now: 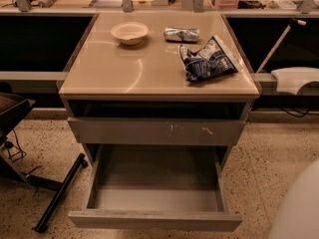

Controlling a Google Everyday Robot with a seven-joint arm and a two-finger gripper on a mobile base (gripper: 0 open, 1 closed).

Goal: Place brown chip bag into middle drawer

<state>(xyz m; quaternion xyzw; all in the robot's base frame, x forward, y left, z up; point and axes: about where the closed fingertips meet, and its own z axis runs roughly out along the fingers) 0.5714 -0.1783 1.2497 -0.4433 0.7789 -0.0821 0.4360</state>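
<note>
The middle drawer (155,221) is pulled well out, its box reaching past the tabletop's front edge toward the camera. Its front panel is plain grey and unmarked, running level and parallel to that front edge. The side walls are straight and the grey inner floor is open to view, shadowed toward the back. The end effector is out of frame.
</note>
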